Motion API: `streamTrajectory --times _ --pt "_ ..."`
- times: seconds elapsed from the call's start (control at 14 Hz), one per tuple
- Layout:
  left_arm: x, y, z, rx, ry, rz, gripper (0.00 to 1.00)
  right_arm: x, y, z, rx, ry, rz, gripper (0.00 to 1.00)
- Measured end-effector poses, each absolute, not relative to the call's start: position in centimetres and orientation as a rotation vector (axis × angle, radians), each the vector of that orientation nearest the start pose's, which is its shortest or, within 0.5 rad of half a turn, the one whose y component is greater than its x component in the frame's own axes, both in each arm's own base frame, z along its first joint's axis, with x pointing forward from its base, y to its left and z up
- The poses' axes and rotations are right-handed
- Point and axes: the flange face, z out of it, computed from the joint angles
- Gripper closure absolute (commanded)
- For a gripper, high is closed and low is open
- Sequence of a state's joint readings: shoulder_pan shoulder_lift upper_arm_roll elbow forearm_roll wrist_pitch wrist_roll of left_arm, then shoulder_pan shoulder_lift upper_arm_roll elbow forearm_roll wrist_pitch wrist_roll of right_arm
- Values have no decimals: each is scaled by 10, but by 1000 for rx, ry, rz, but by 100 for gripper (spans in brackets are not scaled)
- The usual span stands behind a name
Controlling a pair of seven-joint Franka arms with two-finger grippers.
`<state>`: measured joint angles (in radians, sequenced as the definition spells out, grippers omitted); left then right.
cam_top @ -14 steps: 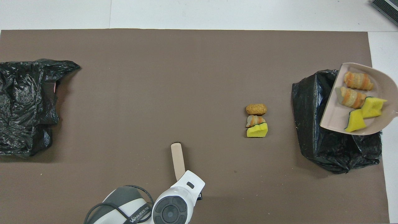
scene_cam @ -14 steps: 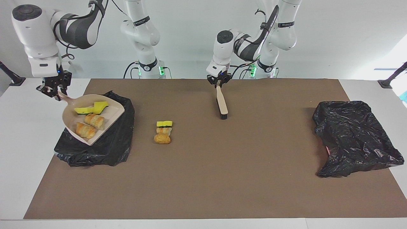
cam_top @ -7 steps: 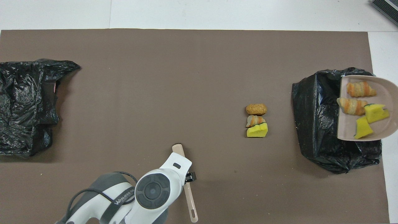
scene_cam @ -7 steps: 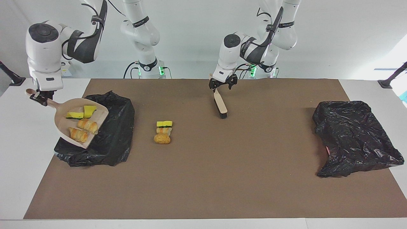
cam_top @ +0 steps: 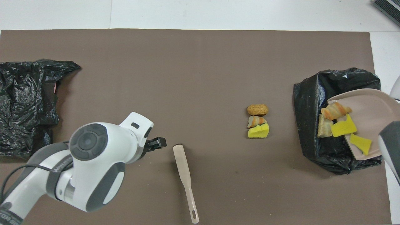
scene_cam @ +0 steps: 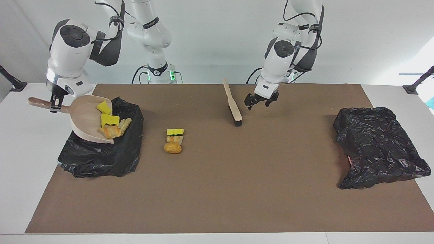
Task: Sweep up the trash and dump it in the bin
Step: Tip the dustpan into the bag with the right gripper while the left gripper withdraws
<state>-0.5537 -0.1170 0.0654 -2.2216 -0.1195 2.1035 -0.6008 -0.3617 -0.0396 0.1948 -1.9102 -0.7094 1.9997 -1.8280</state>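
Observation:
My right gripper [scene_cam: 54,103] is shut on the handle of the beige dustpan [scene_cam: 84,117], which tilts steeply over the black bag bin [scene_cam: 101,156] at the right arm's end. Trash [scene_cam: 110,120], yellow sponge chunks and striped bread lumps, has slid to the pan's lower lip [cam_top: 342,128] over the bin [cam_top: 312,137]. More trash [scene_cam: 174,139] sits in a small pile on the brown mat [cam_top: 257,121]. The beige hand brush [scene_cam: 232,106] lies free on the mat [cam_top: 185,175]. My left gripper [scene_cam: 260,101] hangs open just beside it, holding nothing.
A second crumpled black bag [scene_cam: 379,145] lies at the left arm's end of the mat [cam_top: 25,103]. The brown mat [scene_cam: 237,189] covers most of the white table. In the overhead view the left arm's wrist covers mat near the brush.
The left gripper opened, let go of the brush and moved toward the left arm's end; the brush now lies on the mat. The right gripper tipped the dustpan further and the trash slid to its lip.

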Motion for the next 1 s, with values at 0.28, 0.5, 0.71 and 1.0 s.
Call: streamTrajectory --times 0.28,0.5,0.71,1.0 --pt "489 -183 493 -3256 -57 52 0 554 -112 565 1352 2141 -695 100" --pt "511 -134 529 -3267 5 -3 0 546 -114 583 1318 2094 -750 100" --pt "524 -87 551 -3268 50 -56 0 537 -112 584 1351 2015 -755 100" --pt "532 -29 571 -3263 62 -49 0 527 -106 572 1340 1873 -778 100"
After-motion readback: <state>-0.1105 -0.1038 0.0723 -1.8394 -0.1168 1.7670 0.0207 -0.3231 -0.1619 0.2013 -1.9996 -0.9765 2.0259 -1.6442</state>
